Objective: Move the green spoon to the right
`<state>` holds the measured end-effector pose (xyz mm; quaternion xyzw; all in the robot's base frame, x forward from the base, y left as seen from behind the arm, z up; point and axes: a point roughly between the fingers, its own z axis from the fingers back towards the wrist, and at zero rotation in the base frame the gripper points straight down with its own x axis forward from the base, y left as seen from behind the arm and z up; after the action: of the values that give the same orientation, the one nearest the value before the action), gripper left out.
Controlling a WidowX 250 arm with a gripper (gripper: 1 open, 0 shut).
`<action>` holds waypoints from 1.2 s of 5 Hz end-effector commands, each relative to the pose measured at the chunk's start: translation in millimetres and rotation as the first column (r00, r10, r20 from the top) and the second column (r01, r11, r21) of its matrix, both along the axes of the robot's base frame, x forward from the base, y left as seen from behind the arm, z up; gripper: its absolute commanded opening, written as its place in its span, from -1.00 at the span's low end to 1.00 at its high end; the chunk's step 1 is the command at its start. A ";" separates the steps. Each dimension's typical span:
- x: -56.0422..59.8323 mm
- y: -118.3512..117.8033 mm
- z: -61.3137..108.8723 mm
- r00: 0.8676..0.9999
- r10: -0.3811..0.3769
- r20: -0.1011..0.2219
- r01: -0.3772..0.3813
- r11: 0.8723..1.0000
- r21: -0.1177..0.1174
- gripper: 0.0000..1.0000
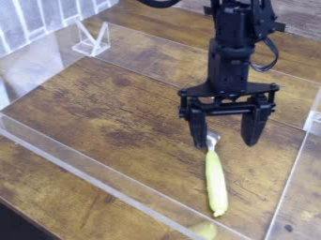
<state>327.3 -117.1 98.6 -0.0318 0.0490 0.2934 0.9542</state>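
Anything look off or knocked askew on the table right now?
Nothing stands out. The green spoon lies flat and intact on the wooden table, near the clear wall, with the open hand above it, empty.
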 end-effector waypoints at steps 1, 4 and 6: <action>8.0 12.2 25.2 0.995 -0.009 0.100 0.011 1.000 -0.019 1.00; 2.5 12.7 -7.0 0.996 -0.042 0.075 0.042 0.999 0.004 1.00; -2.3 13.7 -17.7 0.996 -0.050 0.067 0.050 0.999 0.013 1.00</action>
<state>323.5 -98.0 69.8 -0.0282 0.0319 0.2765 0.9601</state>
